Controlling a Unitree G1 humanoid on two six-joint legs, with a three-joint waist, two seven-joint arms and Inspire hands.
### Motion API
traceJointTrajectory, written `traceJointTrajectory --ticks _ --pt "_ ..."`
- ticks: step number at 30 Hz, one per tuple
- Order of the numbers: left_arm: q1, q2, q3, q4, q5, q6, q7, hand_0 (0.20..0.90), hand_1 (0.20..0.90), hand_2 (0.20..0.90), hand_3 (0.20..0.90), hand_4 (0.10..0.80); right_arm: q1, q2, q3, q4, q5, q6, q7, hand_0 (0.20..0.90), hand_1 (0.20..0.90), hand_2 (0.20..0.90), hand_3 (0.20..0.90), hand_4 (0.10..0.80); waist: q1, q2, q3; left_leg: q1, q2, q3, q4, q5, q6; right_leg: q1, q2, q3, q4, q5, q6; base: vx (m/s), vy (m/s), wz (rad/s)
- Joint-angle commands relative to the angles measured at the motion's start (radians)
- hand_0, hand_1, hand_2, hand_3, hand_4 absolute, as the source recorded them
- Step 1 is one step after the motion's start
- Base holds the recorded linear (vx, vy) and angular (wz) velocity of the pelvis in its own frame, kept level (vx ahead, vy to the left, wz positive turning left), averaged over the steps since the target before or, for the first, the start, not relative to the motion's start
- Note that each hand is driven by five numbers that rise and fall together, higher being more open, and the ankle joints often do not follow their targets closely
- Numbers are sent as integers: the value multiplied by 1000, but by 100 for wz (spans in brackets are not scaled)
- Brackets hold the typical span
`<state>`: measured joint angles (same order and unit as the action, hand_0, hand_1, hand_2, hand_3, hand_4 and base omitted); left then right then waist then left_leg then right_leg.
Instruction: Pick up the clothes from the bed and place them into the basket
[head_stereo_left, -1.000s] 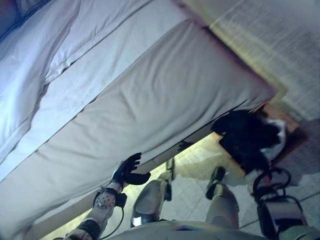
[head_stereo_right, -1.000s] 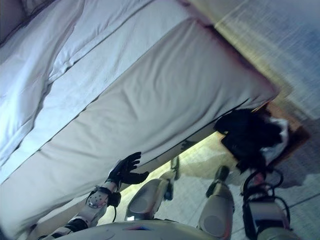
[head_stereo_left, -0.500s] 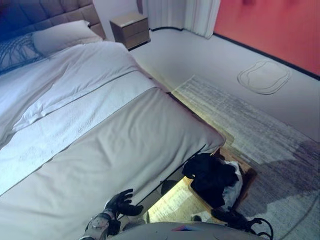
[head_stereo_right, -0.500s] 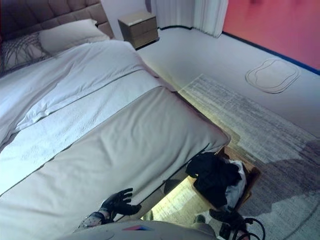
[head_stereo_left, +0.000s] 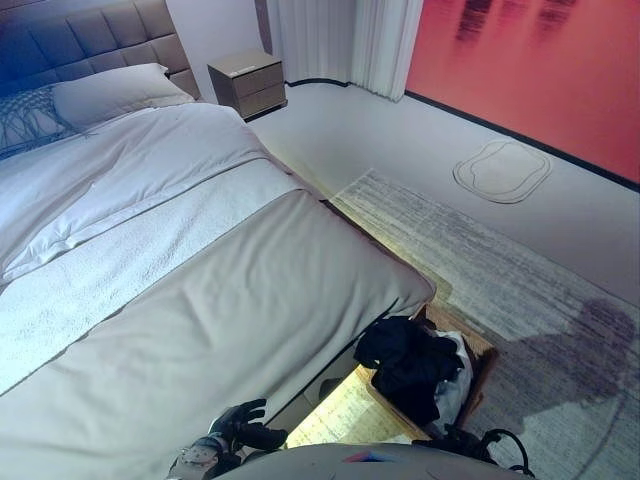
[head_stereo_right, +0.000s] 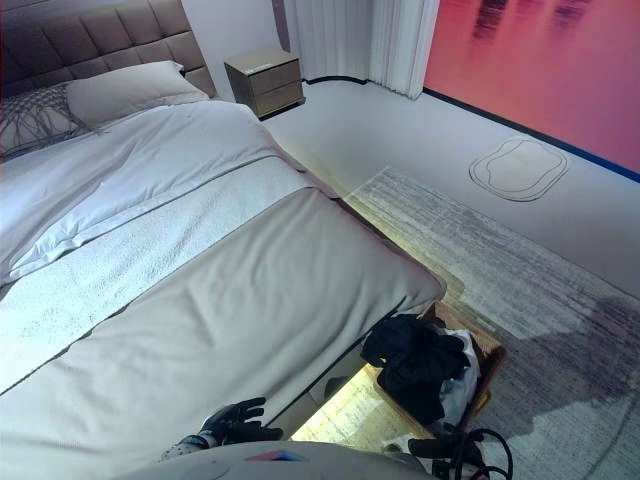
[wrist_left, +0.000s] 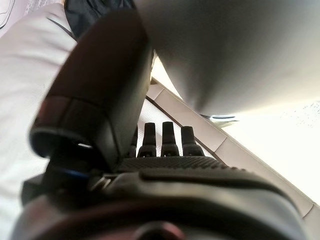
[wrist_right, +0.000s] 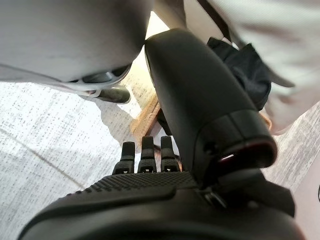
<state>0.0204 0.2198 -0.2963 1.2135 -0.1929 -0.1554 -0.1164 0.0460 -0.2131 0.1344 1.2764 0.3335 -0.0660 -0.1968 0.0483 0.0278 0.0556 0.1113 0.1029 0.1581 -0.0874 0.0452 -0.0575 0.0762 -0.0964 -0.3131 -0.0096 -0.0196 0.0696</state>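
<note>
The wooden basket (head_stereo_left: 480, 347) stands on the floor at the foot corner of the bed (head_stereo_left: 250, 300). Dark clothes (head_stereo_left: 400, 362) and a white cloth (head_stereo_left: 456, 378) lie heaped in it. My left hand (head_stereo_left: 240, 425) is open with fingers spread, low against the bed's near side; in the left wrist view (wrist_left: 165, 170) its fingers are straight and hold nothing. My right hand (wrist_right: 145, 192) is open and empty, its fingers straight; past them are the dark clothes (wrist_right: 246, 75) and the basket's rim (wrist_right: 146, 116).
The bed has a grey cover, a white duvet (head_stereo_left: 110, 190) and pillows (head_stereo_left: 110, 90) by a padded headboard. A nightstand (head_stereo_left: 245, 85) and curtains (head_stereo_left: 335, 40) stand at the far wall. A grey rug (head_stereo_left: 520, 290) lies right of the bed.
The whole picture has shifted: the camera has tilted up and levelled, taking in the room. My left hand stays open at the bed's side. The clothes stay in the basket.
</note>
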Motion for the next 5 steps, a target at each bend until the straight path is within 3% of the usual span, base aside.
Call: traceJointTrajectory --ticks 1,5 --pt "-59 5 23 45 30 -29 9 900 900 900 900 800 -44 27 30 23 -14 -17 -33 900 900 900 900 800 4 -28 16 -17 -31 12 0 -4 7 49 -25 11 25 18 16 0 0 0" --pt "-60 6 26 46 43 -14 5 900 900 900 900 800 -49 30 39 32 -26 -16 -42 900 900 900 900 800 12 -31 9 -12 -39 4 0 -10 14 57 -29 11 22 20 18 0 0 0"
